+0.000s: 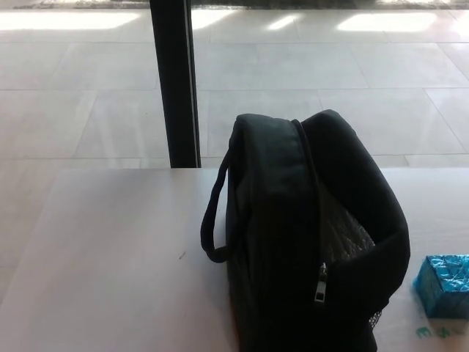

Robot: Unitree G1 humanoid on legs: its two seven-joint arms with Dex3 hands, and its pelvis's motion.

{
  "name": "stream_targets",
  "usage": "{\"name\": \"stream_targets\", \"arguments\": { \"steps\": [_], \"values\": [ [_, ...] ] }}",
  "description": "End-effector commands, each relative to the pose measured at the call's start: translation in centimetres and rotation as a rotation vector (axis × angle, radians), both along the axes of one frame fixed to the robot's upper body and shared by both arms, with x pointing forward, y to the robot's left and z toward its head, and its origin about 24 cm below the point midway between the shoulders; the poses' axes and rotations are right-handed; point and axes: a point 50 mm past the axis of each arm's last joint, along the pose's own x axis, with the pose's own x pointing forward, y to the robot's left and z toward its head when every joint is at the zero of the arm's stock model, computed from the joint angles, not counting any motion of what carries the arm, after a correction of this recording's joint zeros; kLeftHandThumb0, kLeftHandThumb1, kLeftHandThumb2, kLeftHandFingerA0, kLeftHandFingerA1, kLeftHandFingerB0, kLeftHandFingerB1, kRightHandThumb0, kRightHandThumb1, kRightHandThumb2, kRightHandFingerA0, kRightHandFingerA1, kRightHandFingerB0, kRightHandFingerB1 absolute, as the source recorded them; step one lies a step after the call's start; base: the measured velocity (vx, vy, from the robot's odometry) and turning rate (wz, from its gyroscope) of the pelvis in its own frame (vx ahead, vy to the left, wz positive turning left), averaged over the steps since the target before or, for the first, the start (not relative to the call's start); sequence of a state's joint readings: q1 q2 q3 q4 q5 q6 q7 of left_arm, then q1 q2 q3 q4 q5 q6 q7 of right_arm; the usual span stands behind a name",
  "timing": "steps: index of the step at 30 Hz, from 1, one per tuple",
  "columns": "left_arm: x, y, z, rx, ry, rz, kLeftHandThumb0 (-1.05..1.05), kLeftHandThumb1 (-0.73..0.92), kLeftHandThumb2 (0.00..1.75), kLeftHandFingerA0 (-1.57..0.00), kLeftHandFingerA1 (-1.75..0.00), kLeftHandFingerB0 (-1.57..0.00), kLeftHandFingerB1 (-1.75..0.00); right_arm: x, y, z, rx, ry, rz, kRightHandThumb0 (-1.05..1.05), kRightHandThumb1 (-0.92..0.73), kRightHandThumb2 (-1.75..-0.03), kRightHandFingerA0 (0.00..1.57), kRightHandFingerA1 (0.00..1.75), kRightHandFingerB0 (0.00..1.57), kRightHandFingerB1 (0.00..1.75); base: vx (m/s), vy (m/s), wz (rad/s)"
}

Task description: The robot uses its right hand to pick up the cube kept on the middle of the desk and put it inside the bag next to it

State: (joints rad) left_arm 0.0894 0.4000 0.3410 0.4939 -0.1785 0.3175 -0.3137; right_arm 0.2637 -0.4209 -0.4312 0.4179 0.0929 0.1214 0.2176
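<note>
One soft black bag, shiny crinkled blue cube, smooth desk

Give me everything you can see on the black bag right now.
The black bag looks like soft fabric and stands upright on the desk, its top unzipped, showing a quilted silvery lining. A loop handle hangs on its left side, a zipper pull in front. The blue cube sits apart, to its right.

The bag was set on the bench, the cube just right of it, a post behind.
</note>
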Motion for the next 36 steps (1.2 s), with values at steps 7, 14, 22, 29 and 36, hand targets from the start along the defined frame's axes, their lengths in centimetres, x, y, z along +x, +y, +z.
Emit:
{"name": "stream_targets", "arguments": {
  "steps": [7,14,22,29,36],
  "values": [
    [0.0,0.4,1.4,-0.239,0.02,0.02,-0.59,0.58,0.93,-0.31,-0.6,-0.25,-0.53,-0.8,-2.1,2.6,0.132,-0.07,-0.12,-0.8,-0.67,-1.05,0.14,0.56,0.0,0.34,0.0,0.0,0.0],
    [-0.3,0.4,1.5,-0.249,0.035,0.032,-0.58,0.58,0.92,-0.29,-0.59,-0.25,-0.53,2.0,-4.2,8.1,0.061,-0.256,-0.216,-0.86,-0.72,-1.09,0.0,0.36,0.11,0.18,0.0,0.0,0.0],
    [-0.5,0.4,1.4,-0.262,0.034,0.038,-0.58,0.57,0.92,-0.32,-0.61,-0.27,-0.55,8.7,-2.7,15.1,0.147,-0.515,-0.091,-0.84,-0.74,-0.63,0.18,0.6,0.17,0.43,0.0,0.0,0.0],
    [-0.5,0.3,1.3,-0.255,0.051,0.041,-0.56,0.58,0.94,-0.32,-0.61,-0.25,-0.54,11.0,1.7,16.7,0.107,-0.521,0.129,-0.71,-0.64,-0.96,0.16,0.53,0.05,0.39,0.0,0.0,0.0],
    [-0.9,0.3,1.2,-0.251,0.062,0.031,-0.58,0.59,0.93,-0.28,-0.58,-0.25,-0.54,12.1,5.1,16.0,0.095,-0.424,0.393,-0.73,-0.63,-1.02,0.06,0.51,0.03,0.35,0.0,0.0,0.0]
  ]
}}
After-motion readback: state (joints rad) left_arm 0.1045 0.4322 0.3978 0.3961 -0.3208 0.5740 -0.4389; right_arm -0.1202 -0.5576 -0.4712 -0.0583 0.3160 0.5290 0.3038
